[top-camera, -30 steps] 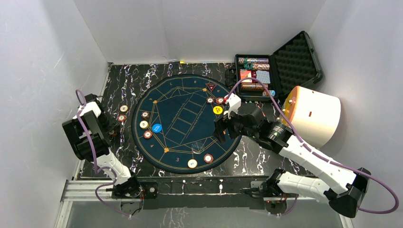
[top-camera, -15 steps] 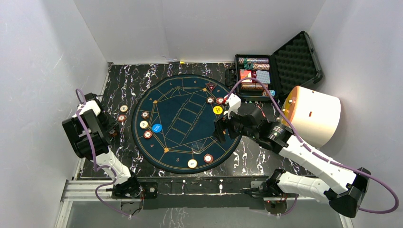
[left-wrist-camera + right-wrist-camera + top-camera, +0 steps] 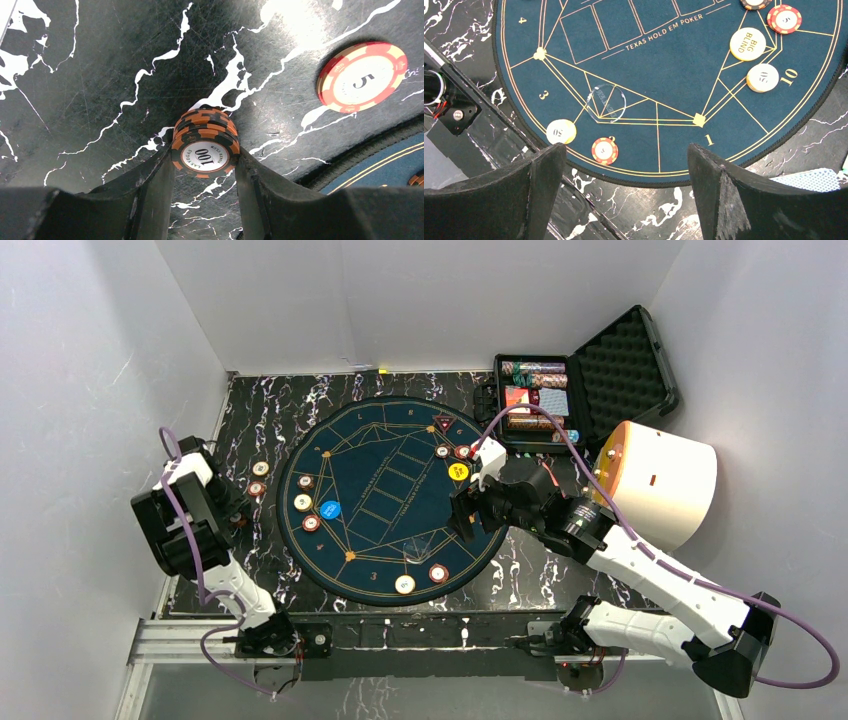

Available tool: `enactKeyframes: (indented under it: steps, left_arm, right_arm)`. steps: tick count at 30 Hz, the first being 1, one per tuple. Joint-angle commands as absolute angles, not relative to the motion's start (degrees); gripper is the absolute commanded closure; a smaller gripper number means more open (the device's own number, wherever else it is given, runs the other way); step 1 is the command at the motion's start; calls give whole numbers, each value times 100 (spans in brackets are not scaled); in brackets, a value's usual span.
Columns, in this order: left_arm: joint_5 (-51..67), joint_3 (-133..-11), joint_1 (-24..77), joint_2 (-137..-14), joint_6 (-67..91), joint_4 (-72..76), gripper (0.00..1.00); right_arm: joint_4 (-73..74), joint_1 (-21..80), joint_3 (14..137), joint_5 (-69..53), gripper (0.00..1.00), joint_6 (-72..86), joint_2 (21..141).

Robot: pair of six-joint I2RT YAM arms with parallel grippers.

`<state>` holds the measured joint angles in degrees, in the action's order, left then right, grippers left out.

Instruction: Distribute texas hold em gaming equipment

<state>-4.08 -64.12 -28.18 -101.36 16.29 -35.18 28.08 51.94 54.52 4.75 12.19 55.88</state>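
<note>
showing the left gripper [image 3: 204, 156] with its jaws pressed on both sides of a short stack of orange-and-black chips [image 3: 205, 142] marked 100, which stands on the black marbled bench [image 3: 100, 75] just off the left edge of the round blue poker mat [image 3: 385, 490]. a red chip marked 5 [image 3: 361, 77] lies on the bench nearby. the right gripper [image 3: 626, 155] hangs over the mat's near right edge with its jaws spread wide and nothing between them. on the mat, small groups of chips sit at several seats: three beside a blue disc button [image 3: 330, 509] on the left, a few by a yellow big blind button [image 3: 458, 471] on the right, and two at the near edge. no cards show on the mat. the open black case [image 3: 625, 360] at the far right holds rows of chips and a blue-backed card deck [image 3: 553, 402]. the job looks partly done: some seats have chips, the far seats have none, and dealing cards appears untouched. a big white cylinder [image 3: 665, 485] lies beside the case.
</note>
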Motion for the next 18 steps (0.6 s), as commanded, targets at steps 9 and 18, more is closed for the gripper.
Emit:
enactKeyframes:
  steps: [9,18]
  left_arm:
    - [-486,-6339,-2837,-9426,1617,-3845,99]
    - [-464,-6502,-2844,-9532,1591,-3927,100]
  right_arm:
    - [2529,5238,5546,518,2,1184,5492]
    - [2488,5238,5493,519,2,1189,5480]
